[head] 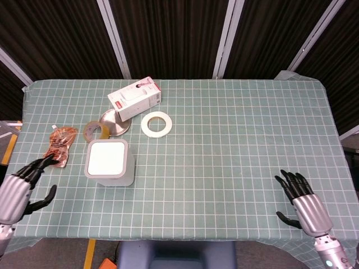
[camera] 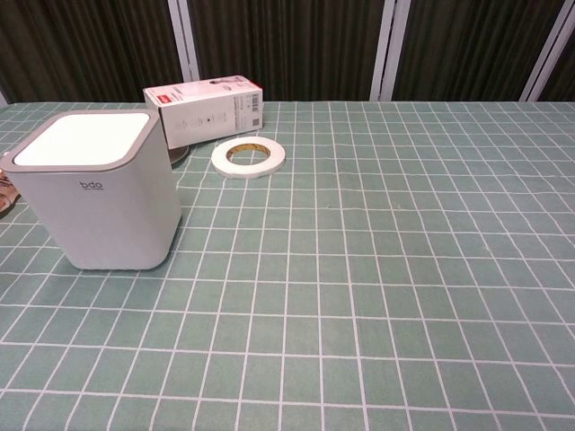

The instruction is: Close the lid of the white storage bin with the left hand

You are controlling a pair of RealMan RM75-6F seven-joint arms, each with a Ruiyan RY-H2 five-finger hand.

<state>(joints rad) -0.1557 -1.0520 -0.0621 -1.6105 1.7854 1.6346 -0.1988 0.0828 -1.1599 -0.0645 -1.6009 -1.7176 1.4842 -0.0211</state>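
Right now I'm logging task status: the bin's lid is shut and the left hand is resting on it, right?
Not quite. The white storage bin has its lid flat and shut, but the left hand is off it, open near the table's left edge, as the head view shows.

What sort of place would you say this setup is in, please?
Probably a lab test station, not a home: a table under a green grid cloth, dark slatted panels behind it, and loose props such as a white storage bin and tape roll.

left hand (head: 19, 188): fingers spread, holding nothing | right hand (head: 302, 196): apparently likewise, fingers apart
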